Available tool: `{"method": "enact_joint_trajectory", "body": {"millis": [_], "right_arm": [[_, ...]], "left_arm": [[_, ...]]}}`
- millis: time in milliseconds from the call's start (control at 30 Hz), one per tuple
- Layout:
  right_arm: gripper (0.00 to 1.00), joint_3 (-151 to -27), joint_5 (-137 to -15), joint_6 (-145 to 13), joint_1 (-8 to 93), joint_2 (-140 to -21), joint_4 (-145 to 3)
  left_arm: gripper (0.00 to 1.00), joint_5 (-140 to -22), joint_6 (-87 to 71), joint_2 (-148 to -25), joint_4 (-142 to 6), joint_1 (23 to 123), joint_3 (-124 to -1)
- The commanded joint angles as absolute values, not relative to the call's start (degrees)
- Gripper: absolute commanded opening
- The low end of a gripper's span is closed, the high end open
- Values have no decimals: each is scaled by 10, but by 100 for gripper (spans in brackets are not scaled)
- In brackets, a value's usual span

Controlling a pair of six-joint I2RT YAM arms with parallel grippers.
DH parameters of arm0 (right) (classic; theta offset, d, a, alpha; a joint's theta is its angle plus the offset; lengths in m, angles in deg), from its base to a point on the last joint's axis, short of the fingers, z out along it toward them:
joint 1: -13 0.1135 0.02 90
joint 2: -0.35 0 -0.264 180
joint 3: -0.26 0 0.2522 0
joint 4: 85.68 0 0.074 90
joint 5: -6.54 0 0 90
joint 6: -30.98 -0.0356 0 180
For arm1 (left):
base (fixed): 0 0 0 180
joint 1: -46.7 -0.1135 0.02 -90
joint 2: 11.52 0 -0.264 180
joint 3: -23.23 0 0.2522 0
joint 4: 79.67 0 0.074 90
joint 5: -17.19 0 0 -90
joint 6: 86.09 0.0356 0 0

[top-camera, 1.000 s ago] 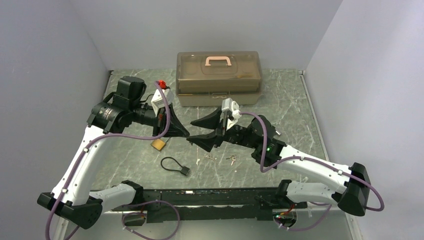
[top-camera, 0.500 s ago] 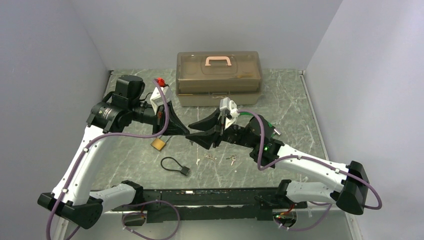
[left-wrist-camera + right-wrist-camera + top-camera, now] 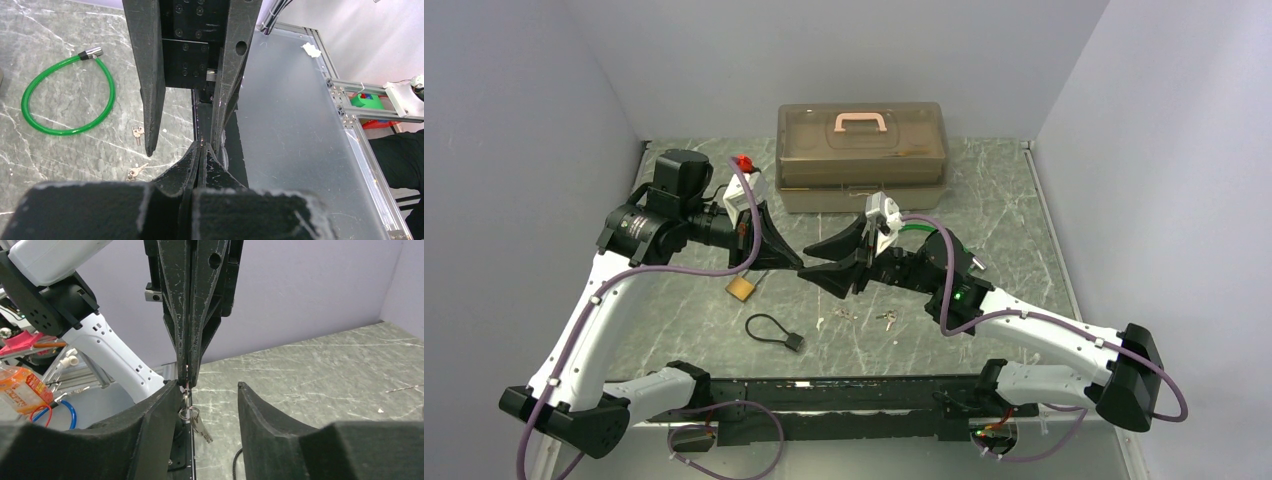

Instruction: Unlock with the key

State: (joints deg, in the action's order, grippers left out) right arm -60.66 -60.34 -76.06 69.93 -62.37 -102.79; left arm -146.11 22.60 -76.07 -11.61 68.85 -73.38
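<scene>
Above centre of surface (image 3: 1009,215), left gripper (image 3: 188,371) is pinched tight on key (image 3: 187,384); ring w/ 2nd key (image 3: 199,426) hangs below its tips. Right gripper (image 3: 207,386) faces it tip to tip, jaws apart, one either side of key, not clamping. Padlock (image 3: 741,288) lies on surface beneath left gripper, unheld. Loose keys (image 3: 886,319) and black cable lock (image 3: 774,332) lie nearer arm bases. Toolbox (image 3: 861,155) at far edge. Green cable lock (image 3: 67,95) on surface.
</scene>
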Motion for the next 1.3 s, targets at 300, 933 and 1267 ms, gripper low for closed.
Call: {"method": "enact_joint_trajectory", "body": {"millis": [300,933,1267], "right_arm": [[15,-625,-568,-779,687,-631,-1053],[53,-633,-573,-783,684,-631,-1079],[45,-655,-552,-774,683,-636,-1077]], "left_arm": [[0,-1485,206,-749,-128,685,-772],[0,-1490,222,-737,-113,681,-764],[0,-1489,223,-733,-114,681,-756]]}}
